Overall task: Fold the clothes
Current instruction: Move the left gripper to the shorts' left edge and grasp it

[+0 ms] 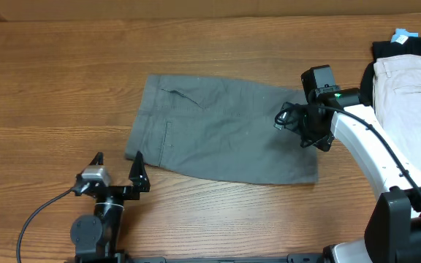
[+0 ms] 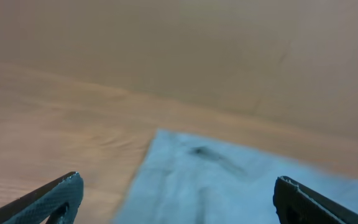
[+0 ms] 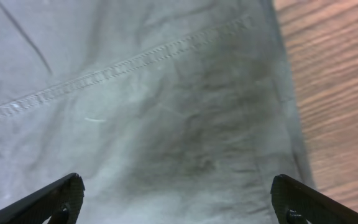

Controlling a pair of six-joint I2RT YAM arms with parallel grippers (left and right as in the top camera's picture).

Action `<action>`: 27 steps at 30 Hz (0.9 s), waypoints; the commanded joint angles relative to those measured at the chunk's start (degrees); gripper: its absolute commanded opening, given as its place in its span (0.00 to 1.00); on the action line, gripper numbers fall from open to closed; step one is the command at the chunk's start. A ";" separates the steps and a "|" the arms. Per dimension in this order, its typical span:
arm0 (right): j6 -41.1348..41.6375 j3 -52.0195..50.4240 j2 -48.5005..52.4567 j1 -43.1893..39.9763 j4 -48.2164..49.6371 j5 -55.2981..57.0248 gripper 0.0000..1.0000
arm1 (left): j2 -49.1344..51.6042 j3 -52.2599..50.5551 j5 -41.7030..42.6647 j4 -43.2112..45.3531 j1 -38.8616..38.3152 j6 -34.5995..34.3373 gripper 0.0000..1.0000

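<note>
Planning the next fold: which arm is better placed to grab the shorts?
Probably right: right gripper hangs open over the shorts' right end; left gripper sits open just off their near-left corner.

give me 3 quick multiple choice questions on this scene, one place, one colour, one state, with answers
1. The right gripper hangs over: A the shorts' right end; B a bowl; C a box.
2. The shorts are: A red; B yellow; C grey.
3. The left gripper is: A shut on cloth; B open and empty; C shut on a cup.

Answers: 1 A, its wrist view shows stitched grey cloth right below. 2 C, grey in the overhead view. 3 B, its fingers stand wide apart, gripping nothing.
</note>
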 commanded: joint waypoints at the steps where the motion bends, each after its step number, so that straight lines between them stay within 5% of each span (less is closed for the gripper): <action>1: 0.50 1.64 -0.44 -0.20 1.11 -1.44 1.00 | -0.11 -0.20 12.48 6.73 -0.28 -10.69 1.00; 5: 0.50 1.62 -0.44 -0.20 1.79 -1.46 1.00 | -0.09 1.38 18.27 12.00 -0.28 -10.69 1.00; 12: 1.14 1.62 -0.44 -0.20 3.45 -1.46 1.00 | 8.11 15.58 19.74 1.77 -0.24 -2.25 1.00; 27: 1.11 1.62 -0.44 -0.20 3.28 -2.69 1.00 | 66.31 68.24 15.69 -58.05 -0.22 23.04 1.00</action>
